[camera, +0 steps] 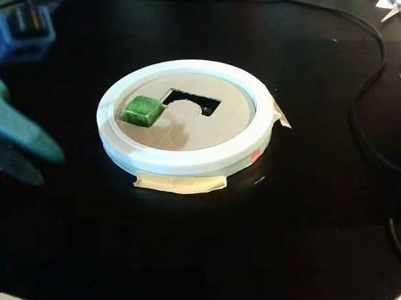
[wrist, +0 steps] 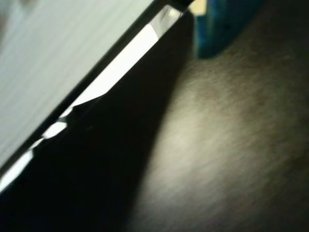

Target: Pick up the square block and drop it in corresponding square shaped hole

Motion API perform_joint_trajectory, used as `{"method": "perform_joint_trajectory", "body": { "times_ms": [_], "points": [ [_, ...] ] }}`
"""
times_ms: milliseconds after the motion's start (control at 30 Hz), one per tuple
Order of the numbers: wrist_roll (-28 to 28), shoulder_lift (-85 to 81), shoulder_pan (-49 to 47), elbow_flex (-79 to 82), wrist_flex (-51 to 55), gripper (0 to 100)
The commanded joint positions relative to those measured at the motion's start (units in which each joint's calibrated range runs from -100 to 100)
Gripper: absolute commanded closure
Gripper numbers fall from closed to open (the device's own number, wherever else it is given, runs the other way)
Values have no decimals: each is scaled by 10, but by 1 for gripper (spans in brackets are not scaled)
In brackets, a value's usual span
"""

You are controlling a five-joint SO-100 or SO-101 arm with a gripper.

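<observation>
A green square block lies on the brown cardboard disc inside a white ring. It sits just left of the dark square hole, one corner at the hole's edge. My teal gripper shows blurred at the left edge of the fixed view, off the ring and well left of the block. Its two fingers stand apart and hold nothing. The wrist view is blurred: a pale slanted surface, a dark band and a blue part at the top; the block does not show there.
The ring is taped to the black table with beige tape. A black cable curves along the right side. A blue clamp stands at the back left. Scissors lie at the back right.
</observation>
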Motion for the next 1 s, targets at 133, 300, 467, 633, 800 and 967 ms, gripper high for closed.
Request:
{"method": "perform_joint_trajectory", "body": {
  "times_ms": [133, 300, 467, 633, 800, 967],
  "points": [
    [21, -26, 15, 75, -26, 21],
    [21, -26, -1, 80, -29, 22],
    [21, -26, -1, 80, -29, 22],
    [21, -26, -1, 80, -29, 22],
    [21, -26, -1, 80, -29, 22],
    [21, -26, -1, 80, -29, 22]
  ]
}}
